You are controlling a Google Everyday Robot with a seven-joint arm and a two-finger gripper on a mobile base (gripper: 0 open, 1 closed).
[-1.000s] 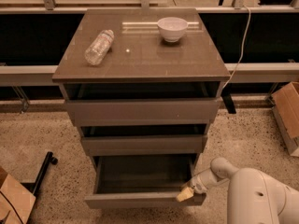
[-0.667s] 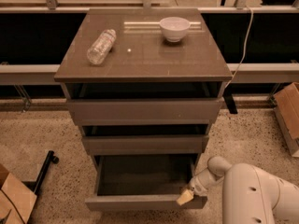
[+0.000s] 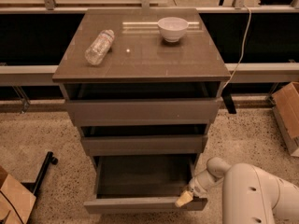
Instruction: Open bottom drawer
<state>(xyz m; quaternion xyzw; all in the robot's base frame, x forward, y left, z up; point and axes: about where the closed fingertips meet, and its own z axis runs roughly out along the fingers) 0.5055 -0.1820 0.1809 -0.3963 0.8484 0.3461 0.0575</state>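
The bottom drawer (image 3: 140, 203) of the grey-brown cabinet is pulled well out, and its dark brown inner box shows from above. My gripper (image 3: 185, 198) is at the drawer's front right corner, its pale fingertips (image 3: 182, 200) against the top edge of the drawer front. The white arm (image 3: 252, 195) comes in from the lower right. The two drawers above, the mid-width front (image 3: 142, 144) and the widest front (image 3: 142, 111), stand slightly out.
A plastic bottle (image 3: 99, 46) lies on the cabinet top (image 3: 140, 59) beside a white bowl (image 3: 172, 28). Cardboard boxes stand at the lower left (image 3: 14, 199) and the right (image 3: 287, 115). A black stand foot (image 3: 44, 169) lies on the floor left of the cabinet.
The bottom drawer has come a little further out toward the camera, with the gripper moving with it at its front right corner.
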